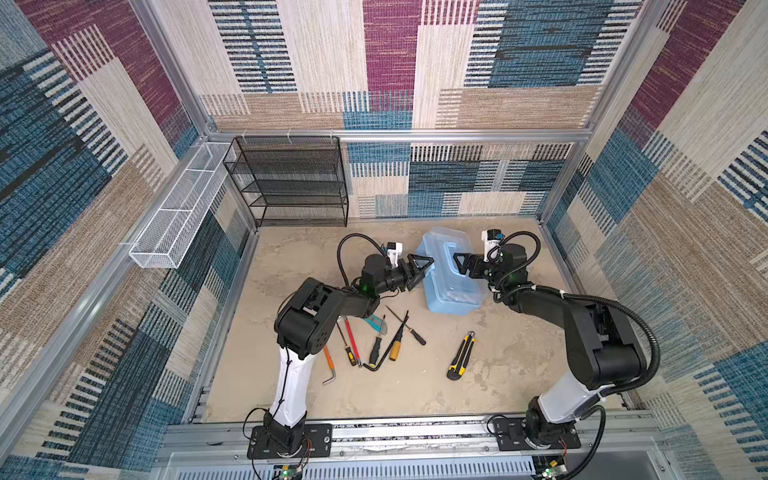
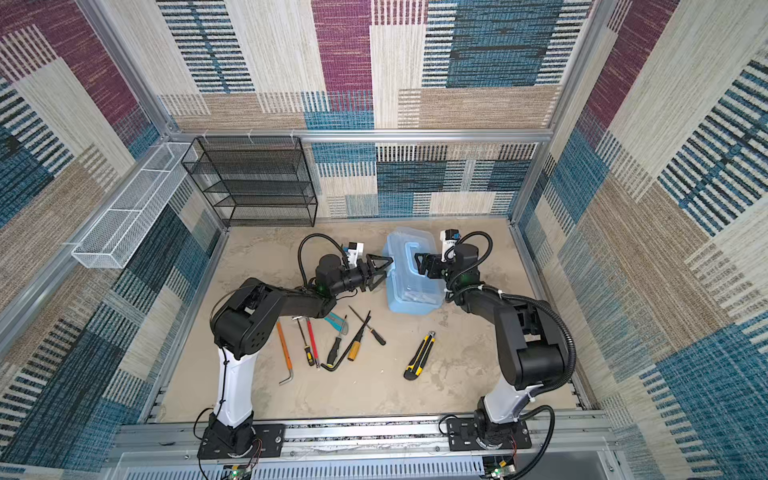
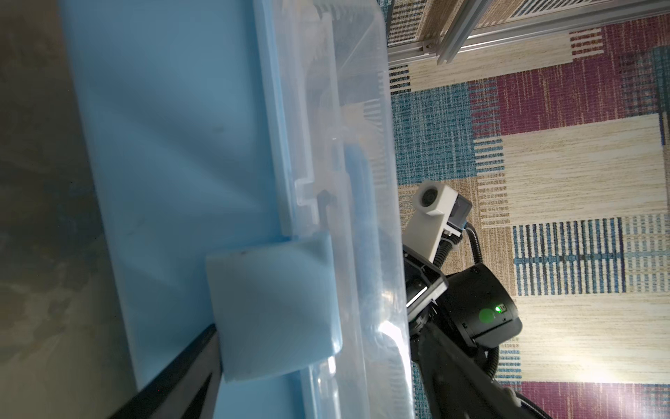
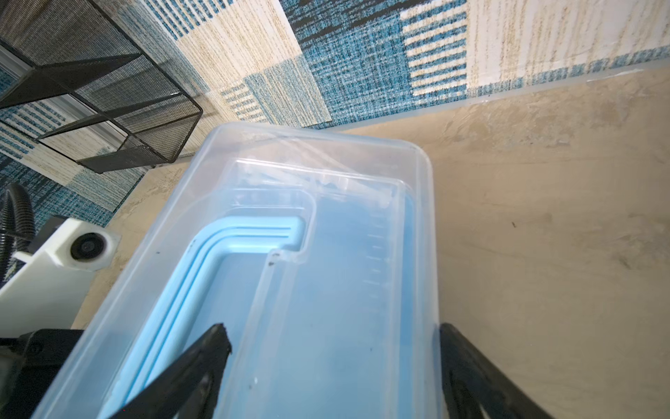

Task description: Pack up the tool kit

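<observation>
Left arm: I've got it bent at the elbow, forearm low and roughly level, reaching back and to the right. The left gripper points at the left long side of the tool box. Both top views show its fingers apart, with nothing between them. In the left wrist view both fingers show, one right at the blue latch on the box wall. I can't tell if it touches.

Right arm: elbow high, forearm angled back and left. The right gripper comes in over the box from the right, pointing across it. Its jaws are spread wide and hold nothing. In the right wrist view one finger is over the clear lid beside the flat-folded blue handle. The other finger is off the box's outer edge, over the table.

The box sits toward the back of the table, right of centre, lid on.

The tools lie loose on the table in front of the box. The yellow-black utility knife lies alone nearer the right arm. The teal utility knife, screwdrivers, black hex key and orange hex key are bunched by the left elbow.
</observation>
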Available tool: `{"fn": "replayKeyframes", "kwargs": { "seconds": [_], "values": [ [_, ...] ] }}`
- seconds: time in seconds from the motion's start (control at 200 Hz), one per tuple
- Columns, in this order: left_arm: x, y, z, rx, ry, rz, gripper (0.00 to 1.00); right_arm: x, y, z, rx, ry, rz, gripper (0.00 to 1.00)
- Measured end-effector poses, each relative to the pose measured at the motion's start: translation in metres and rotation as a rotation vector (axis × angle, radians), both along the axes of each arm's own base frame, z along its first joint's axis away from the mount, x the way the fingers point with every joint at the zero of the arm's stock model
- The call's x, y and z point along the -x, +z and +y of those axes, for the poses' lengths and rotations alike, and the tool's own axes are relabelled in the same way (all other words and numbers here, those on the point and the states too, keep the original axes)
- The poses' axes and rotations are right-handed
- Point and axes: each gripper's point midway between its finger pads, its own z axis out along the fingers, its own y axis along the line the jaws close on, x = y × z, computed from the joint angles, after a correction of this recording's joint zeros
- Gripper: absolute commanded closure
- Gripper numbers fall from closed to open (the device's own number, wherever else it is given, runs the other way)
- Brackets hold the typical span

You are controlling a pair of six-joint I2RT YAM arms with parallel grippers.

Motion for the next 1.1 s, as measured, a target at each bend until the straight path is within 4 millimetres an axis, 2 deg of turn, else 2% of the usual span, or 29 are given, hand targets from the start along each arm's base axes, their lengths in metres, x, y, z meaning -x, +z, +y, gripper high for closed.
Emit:
{"fn": "replayKeyframes", "kwargs": {
  "seconds": [1.097],
  "values": [
    [-0.002, 0.013, 0.005, 0.115, 0.0, 0.007, 0.23, 0.001, -0.004, -0.008, -0.11, -0.01, 0.017, 0.13]
  ]
}}
